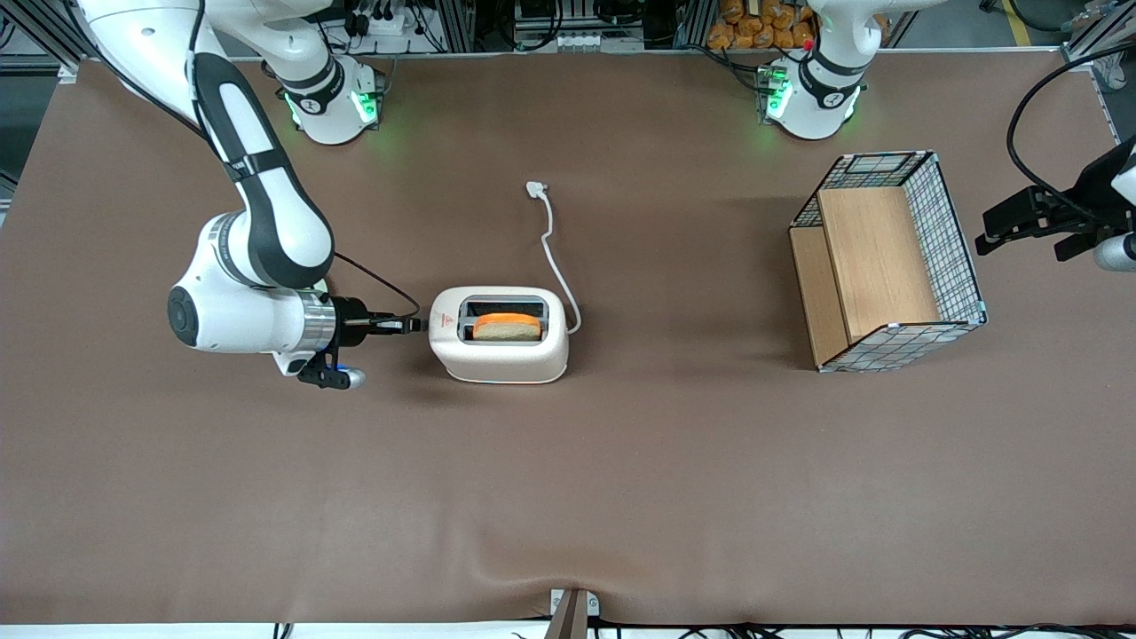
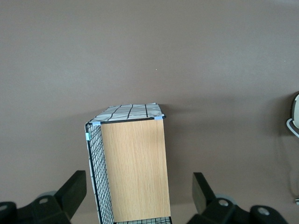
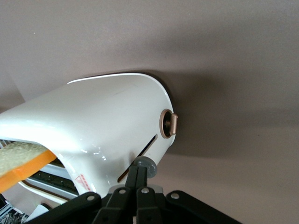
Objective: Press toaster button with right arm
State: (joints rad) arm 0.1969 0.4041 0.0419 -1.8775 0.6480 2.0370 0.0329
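Brown table cloth (image 1: 621, 461) carries the toaster (image 1: 499, 335), bread (image 1: 507, 327) standing high in its slot. Closed and empty, the gripper (image 3: 139, 173) touches the button (image 3: 145, 166) on the end face. Pressing down seemingly remains.

You're looking down on a table (image 1: 621, 497) under a brown cover. A wire basket (image 1: 890, 262) with wooden boards sits toward the parked arm's end.
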